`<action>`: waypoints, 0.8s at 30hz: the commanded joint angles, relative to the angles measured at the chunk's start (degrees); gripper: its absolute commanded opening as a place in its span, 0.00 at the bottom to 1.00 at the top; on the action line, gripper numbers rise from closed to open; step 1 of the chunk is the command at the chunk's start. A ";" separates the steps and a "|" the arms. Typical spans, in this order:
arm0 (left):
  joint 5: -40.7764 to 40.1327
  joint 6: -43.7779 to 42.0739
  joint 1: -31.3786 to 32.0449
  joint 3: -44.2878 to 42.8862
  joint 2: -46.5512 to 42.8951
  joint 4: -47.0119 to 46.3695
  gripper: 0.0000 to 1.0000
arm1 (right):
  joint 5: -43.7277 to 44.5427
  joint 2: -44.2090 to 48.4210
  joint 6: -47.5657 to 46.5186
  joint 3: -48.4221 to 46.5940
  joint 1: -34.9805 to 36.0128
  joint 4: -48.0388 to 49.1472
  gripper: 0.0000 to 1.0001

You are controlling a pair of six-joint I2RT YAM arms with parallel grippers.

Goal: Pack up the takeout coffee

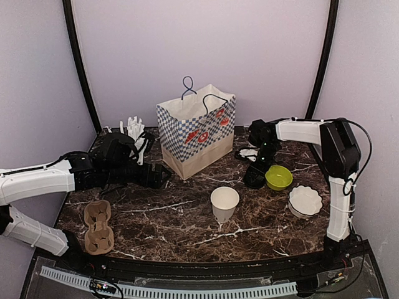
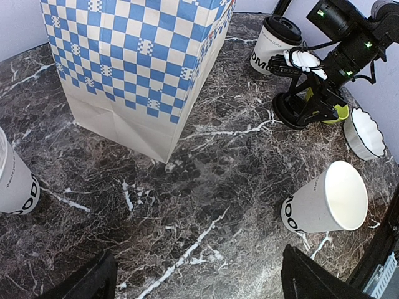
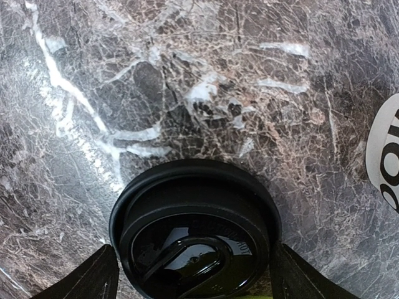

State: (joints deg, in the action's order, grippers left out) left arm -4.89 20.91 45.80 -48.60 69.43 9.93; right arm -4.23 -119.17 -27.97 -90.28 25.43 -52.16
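A white paper cup with a black lid stands at the back right, behind my right arm; it is partly hidden in the top view. A second white lettered cup stands open without a lid in mid-table, also in the left wrist view. My right gripper is closing on a loose black lid, its fingers against both sides of the rim, low over the table next to the green bowl. My left gripper is open and empty above bare marble in front of the bag.
A blue-checked paper bag stands open at the back centre. A cardboard cup carrier lies front left. A white scalloped bowl sits front right. A cup with white straws stands back left. A white lettered cup shows at the left edge.
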 commanded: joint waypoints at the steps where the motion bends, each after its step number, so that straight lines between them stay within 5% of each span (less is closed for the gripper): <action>1: 0.88 -0.87 -0.19 0.33 -1.12 -0.62 0.94 | 0.49 -1.10 0.36 -0.52 -0.21 -0.56 0.82; 12: 1.18 -1.21 -0.19 -0.21 -0.90 -0.46 0.94 | 0.29 0.75 1.13 -0.48 -0.03 -0.83 0.67; 24: -0.22 -3.63 -0.19 -3.09 0.44 2.39 0.93 | -11.68 14.88 -1.30 -2.91 1.61 -7.96 0.66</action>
State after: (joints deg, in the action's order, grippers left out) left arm -3.99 19.59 45.80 -48.95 69.45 10.41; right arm -9.47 -109.65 -27.16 -90.76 25.69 -55.51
